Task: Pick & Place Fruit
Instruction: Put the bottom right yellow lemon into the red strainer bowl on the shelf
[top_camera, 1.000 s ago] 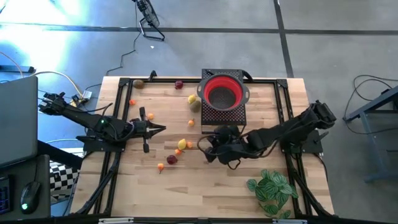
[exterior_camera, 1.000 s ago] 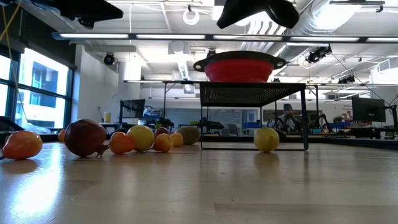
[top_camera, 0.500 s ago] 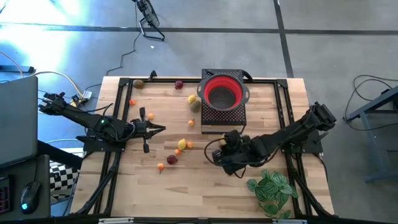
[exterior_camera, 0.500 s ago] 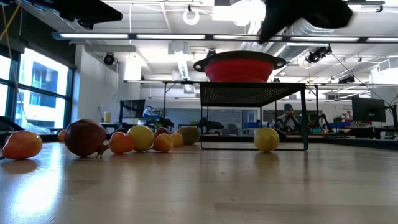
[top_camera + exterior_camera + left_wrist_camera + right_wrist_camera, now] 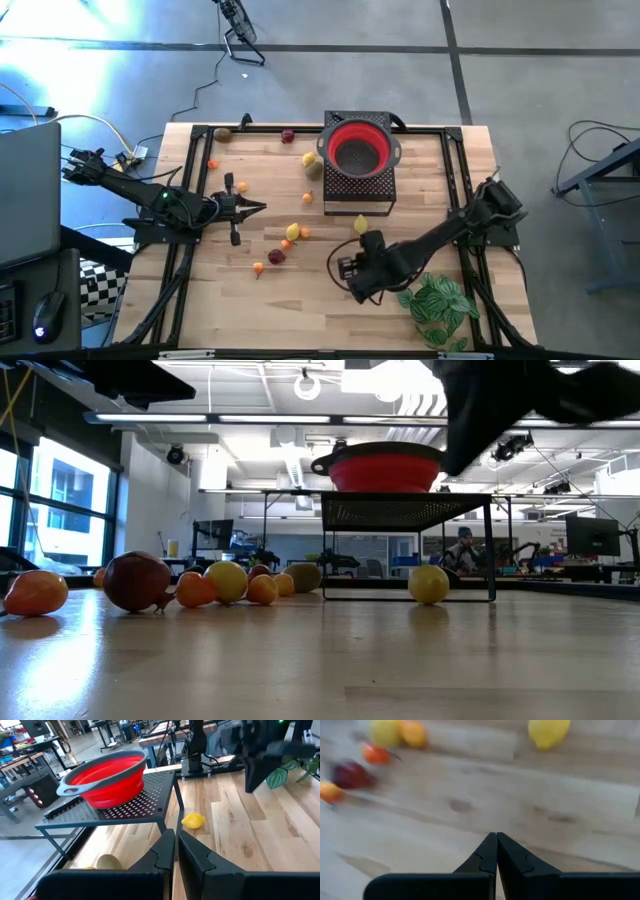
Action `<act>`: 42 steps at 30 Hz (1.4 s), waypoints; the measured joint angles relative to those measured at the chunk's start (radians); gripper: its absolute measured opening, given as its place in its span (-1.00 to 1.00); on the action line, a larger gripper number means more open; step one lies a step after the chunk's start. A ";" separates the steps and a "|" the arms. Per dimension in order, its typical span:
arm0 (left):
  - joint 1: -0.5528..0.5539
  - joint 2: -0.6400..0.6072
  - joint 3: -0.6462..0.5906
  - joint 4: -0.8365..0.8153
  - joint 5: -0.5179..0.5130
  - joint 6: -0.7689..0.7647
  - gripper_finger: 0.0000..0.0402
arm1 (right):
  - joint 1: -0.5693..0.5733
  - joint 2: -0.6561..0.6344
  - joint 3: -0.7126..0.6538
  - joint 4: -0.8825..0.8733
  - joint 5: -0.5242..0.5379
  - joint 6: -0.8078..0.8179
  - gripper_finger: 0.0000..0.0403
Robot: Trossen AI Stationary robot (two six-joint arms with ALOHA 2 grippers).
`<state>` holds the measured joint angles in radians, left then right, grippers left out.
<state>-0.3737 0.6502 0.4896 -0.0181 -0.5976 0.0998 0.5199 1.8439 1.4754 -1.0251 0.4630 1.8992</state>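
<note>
Small round toy fruit (image 5: 277, 256) scattered loose left of the red bowl (image 5: 359, 147), one yellow lemon (image 5: 361, 224) lain just before it

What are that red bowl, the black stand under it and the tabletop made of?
The red bowl looks like soft matte silicone with a grey rim and stepped, collapsible-looking walls. The black stand seems to be painted perforated metal, given its even rows of holes and thin legs. The tabletop looks like pale wood, with visible planks and grain.

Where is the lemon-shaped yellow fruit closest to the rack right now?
In the high view the yellow lemon lies on the table just in front of the black mesh rack holding the red bowl, between the rack and the right gripper.
</note>
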 joint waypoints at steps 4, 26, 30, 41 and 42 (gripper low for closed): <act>0.000 0.000 0.000 0.000 0.000 0.000 -0.92 | 0.010 0.012 0.065 -0.077 0.088 0.020 -0.99; 0.000 0.000 0.000 -0.010 0.001 0.000 -0.92 | -0.183 0.079 0.077 -0.125 -0.121 -0.217 -0.99; 0.000 0.000 0.000 -0.010 0.001 0.000 -0.92 | -0.193 0.079 0.077 -0.117 -0.138 -0.244 -0.99; 0.000 0.000 -0.001 -0.010 0.004 0.000 -0.92 | -0.185 0.079 0.077 -0.082 -0.064 -0.247 -0.99; 0.000 0.000 -0.001 -0.010 0.004 0.000 -0.92 | -0.180 0.078 0.077 -0.084 -0.047 -0.225 -0.99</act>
<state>-0.3733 0.6506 0.4885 -0.0284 -0.5938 0.0998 0.3399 1.9222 1.5520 -1.1086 0.4155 1.6738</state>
